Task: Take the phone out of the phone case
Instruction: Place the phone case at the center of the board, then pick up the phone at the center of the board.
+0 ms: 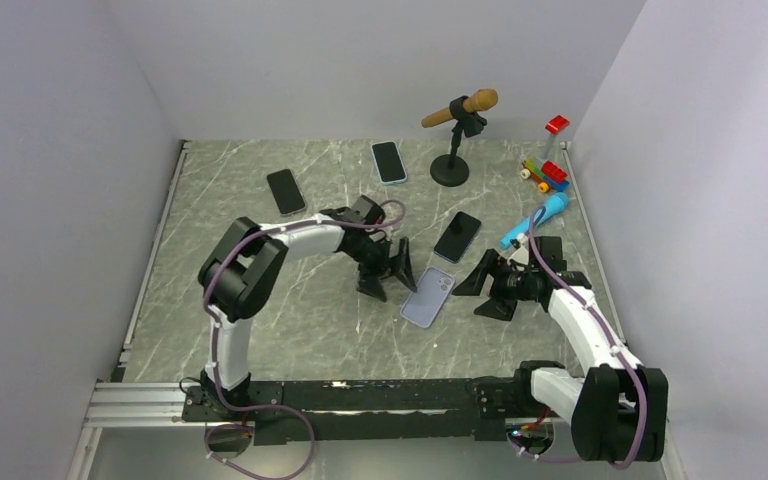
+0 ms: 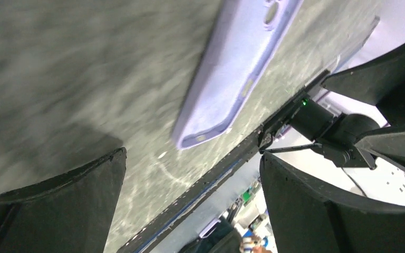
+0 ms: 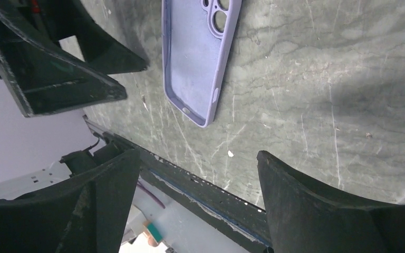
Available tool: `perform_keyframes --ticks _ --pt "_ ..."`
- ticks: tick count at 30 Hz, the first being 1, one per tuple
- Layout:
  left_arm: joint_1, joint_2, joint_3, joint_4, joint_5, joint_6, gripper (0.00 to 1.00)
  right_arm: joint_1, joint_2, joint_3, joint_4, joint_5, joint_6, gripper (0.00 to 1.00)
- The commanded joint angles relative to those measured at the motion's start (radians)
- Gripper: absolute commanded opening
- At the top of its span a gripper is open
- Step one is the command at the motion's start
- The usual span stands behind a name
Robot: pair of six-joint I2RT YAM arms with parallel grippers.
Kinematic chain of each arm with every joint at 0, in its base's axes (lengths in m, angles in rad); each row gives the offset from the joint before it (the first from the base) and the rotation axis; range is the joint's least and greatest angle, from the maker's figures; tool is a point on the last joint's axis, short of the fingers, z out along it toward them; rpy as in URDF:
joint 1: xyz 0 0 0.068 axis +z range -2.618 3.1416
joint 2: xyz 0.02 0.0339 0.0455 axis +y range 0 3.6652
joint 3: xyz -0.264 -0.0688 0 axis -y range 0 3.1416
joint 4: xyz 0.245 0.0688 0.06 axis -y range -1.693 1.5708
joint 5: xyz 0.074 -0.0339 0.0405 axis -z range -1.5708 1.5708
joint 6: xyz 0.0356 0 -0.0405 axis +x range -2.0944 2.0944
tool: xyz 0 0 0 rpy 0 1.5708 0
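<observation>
Left fingers point(image 1: 402, 265) are open with nothing between them, low over the desk point(image 1: 260, 300) just left of the lavender phone case point(image 1: 428, 297). Right fingers point(image 1: 477, 275) are open too, nothing held, just right of the case. Neither touches it. The case lies flat between both sets of fingers, inner side up, camera cutouts at the far end. My left wrist view shows the case point(image 2: 232, 68) ahead of my spread fingers point(image 2: 68, 205), slightly blurred. The right wrist view shows the case point(image 3: 195, 63) ahead of the right fingers point(image 3: 316, 211). A bare black phone point(image 1: 457, 237) lies on the desk just past the case's far end, apart from it. Can't tell if it's the phone from this case.
</observation>
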Motion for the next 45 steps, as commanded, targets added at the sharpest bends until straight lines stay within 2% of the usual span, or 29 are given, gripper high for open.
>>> perform_keyframes --ticks 1,4,7,10,13,18,22,28,36,41,45 --pt "0.093 -0.155 -0.076 -0.028 -0.1 0.039 0.99 -0.002 0.03 -0.012 0.105 -0.062 0.004 0.85" --pt "0.167 -0.237 -0.092 -0.086 -0.214 0.056 0.99 -0.002 0.05 0.012 0.094 -0.044 -0.008 0.87" --pt "0.234 -0.26 -0.026 -0.209 -0.412 0.066 0.95 -0.003 0.071 0.053 0.052 -0.056 -0.037 0.87" --pt "0.298 -0.209 0.102 -0.337 -0.616 0.098 0.97 0.0 0.062 0.11 -0.001 -0.068 -0.073 0.88" --pt "0.386 -0.086 0.307 -0.46 -0.718 0.206 0.99 -0.003 0.052 0.202 -0.09 0.004 -0.125 0.99" --pt "0.489 0.038 0.481 -0.525 -0.71 0.253 0.99 -0.003 0.06 0.285 -0.187 0.043 -0.157 1.0" --pt "0.524 0.103 0.591 -0.499 -0.754 0.291 0.99 -0.003 0.056 0.322 -0.242 0.025 -0.167 1.0" --pt "0.555 0.235 0.753 -0.509 -0.77 0.287 0.99 -0.001 0.084 0.299 -0.196 -0.008 -0.123 1.0" --pt "0.577 0.314 0.775 -0.443 -0.773 0.305 0.99 0.0 0.125 0.396 -0.206 0.003 -0.129 1.0" --pt "0.577 0.371 0.847 -0.467 -0.831 0.324 0.99 -0.001 0.116 0.372 -0.163 -0.001 -0.101 1.0" --pt "0.577 0.41 0.876 -0.485 -0.823 0.3 0.99 -0.002 0.087 0.343 -0.146 0.001 -0.078 1.0"
